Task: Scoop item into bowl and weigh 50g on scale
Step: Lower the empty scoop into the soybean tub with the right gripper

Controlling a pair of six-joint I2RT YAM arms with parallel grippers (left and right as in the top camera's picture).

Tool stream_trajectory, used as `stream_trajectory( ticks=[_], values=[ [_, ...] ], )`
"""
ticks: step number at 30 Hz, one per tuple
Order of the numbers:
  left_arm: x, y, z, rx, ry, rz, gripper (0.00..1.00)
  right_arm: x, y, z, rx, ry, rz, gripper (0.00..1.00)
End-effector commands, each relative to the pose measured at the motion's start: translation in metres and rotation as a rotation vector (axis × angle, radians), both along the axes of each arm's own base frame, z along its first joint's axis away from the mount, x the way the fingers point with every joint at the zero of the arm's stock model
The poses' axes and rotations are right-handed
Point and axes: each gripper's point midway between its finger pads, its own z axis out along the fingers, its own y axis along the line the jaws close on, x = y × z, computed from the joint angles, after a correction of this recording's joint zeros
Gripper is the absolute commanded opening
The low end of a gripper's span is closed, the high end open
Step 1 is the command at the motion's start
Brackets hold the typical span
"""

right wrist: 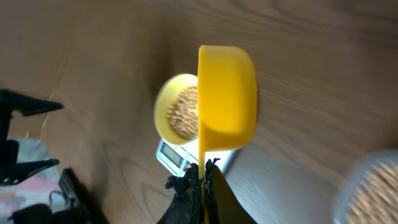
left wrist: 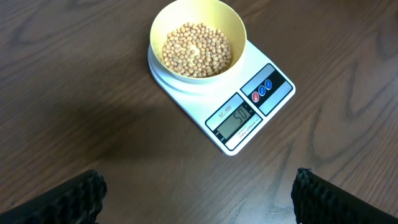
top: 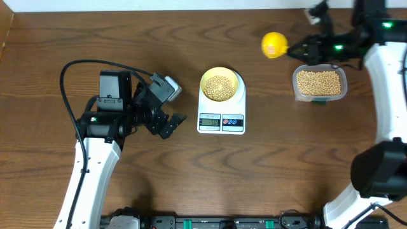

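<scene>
R gripper (right wrist: 204,180) pinches yellow plastic scoop (right wrist: 227,93), L gripper (top: 170,105) wide/idle. Readout on white digital scale (top: 221,121) looks on target; I'd move scoop level, clear of pale yellow bowl (left wrist: 236,31).

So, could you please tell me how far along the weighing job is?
Done: beans are in the bowl on the scale, whose display appears to read 50. In hand: the right claw holds the scoop near the container. Remaining: probably setting the scoop down; the left claw is open.
</scene>
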Motion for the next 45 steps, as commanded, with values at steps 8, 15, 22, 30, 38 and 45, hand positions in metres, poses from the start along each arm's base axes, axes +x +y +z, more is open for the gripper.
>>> stream_trajectory(
  ticks=[8, 15, 22, 30, 38, 45],
  values=[
    [-0.001, 0.002, -0.005, 0.005, 0.014, 0.009, 0.98, -0.022, -0.101, -0.034, -0.355, 0.147, -0.236, 0.01],
    [-0.001, 0.003, -0.005, 0.006, 0.014, 0.009, 0.98, -0.026, -0.151, -0.048, -0.692, 0.192, -0.366, 0.01],
    [-0.001, 0.002, -0.005, 0.005, 0.014, 0.009, 0.98, -0.021, -0.161, -0.045, -0.88, 0.166, -0.401, 0.01],
    [-0.001, 0.002, -0.005, 0.005, 0.014, 0.009, 0.97, -0.01, -0.154, -0.05, -1.016, 0.139, -0.369, 0.01],
    [-0.001, 0.003, -0.005, 0.006, 0.014, 0.009, 0.98, -0.004, -0.151, -0.046, -1.065, 0.114, -0.404, 0.01],
    [-0.001, 0.002, -0.005, 0.005, 0.014, 0.009, 0.98, 0.001, -0.124, -0.057, -0.627, 0.224, -0.55, 0.01]
  ],
)
